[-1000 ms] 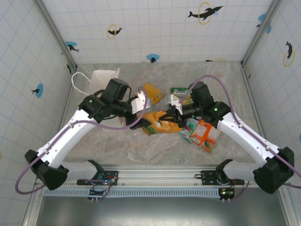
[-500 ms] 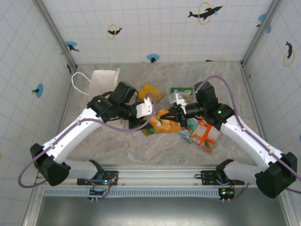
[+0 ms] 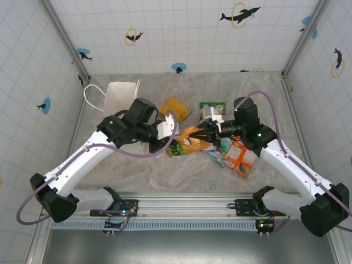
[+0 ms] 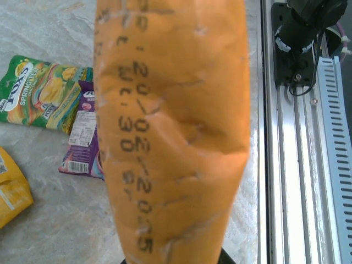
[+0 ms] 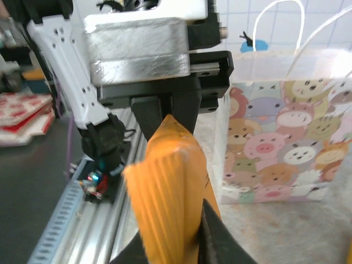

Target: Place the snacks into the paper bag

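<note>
The left claw (image 3: 175, 131) is clamped narrow on one end of the orange packet (image 3: 190, 137), which hangs off the counter (image 3: 165, 176) just to the right of the paper bag (image 3: 121, 94); seen from the right wrist, the two dark fingers bite the packet's top seam with the bag's animal-printed side standing close behind it. The right claw (image 3: 202, 132) meets the same packet from the side away from the bag; its fingers flank the lower end, but whether they pinch it or merely stand beside it I cannot tell. Two claws on one packet looks like a handover; the left arm sits nearer the bag, so it makes sense for that arm to carry the snack there. The bag stands upright with its mouth up and its handles (image 3: 92, 94) splayed outward, which leaves the opening free for a drop from above. The other snacks lie flat on the counter: a yellow packet about as near the bag as the held one, and farther from the bag a green packet (image 3: 212, 105) and an orange-red packet (image 3: 242, 157) well apart from it.
</note>
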`<state>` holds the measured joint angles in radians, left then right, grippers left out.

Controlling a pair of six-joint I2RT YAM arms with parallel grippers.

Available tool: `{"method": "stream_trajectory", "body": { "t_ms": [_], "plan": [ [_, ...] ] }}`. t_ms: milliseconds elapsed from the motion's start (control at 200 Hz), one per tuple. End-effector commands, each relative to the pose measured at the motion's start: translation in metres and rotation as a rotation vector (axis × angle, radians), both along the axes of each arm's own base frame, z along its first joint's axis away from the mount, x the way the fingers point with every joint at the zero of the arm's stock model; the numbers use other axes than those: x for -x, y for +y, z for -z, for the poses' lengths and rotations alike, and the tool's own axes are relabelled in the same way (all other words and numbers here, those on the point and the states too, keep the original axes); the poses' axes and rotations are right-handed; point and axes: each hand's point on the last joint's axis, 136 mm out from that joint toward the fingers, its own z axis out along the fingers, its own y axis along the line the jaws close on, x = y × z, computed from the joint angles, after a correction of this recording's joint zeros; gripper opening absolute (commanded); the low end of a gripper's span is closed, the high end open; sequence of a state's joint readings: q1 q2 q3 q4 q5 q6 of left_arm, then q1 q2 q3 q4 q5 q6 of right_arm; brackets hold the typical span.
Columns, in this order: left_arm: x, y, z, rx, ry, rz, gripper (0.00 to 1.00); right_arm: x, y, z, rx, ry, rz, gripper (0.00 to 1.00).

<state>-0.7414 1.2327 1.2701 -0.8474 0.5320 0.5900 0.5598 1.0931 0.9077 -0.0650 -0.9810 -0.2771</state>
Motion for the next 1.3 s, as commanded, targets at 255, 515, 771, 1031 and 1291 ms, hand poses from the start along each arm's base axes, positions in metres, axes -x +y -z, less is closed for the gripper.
{"method": "stream_trajectory", "body": {
  "t_ms": [255,515,771,1031,1291],
  "plan": [
    [-0.045,-0.003,-0.076,0.17,-0.031,-0.338,0.04,-0.062,-0.055,-0.035,-0.178,-0.043,0.546,0.58],
    [-0.094,0.012,-0.156,0.363,-0.138,-0.66,0.05,-0.069,-0.071,-0.017,-0.244,0.065,0.658,0.58],
    [-0.145,0.061,-0.225,0.479,-0.364,-0.984,0.03,-0.071,-0.066,-0.004,-0.247,0.144,0.657,0.56],
    [-0.18,0.138,-0.24,0.404,-0.442,-1.26,0.03,-0.068,-0.063,0.005,-0.233,0.182,0.649,0.54],
    [-0.181,0.202,-0.187,0.2,-0.318,-1.444,0.05,-0.066,-0.062,0.019,-0.209,0.216,0.655,0.54]
  ]
}}
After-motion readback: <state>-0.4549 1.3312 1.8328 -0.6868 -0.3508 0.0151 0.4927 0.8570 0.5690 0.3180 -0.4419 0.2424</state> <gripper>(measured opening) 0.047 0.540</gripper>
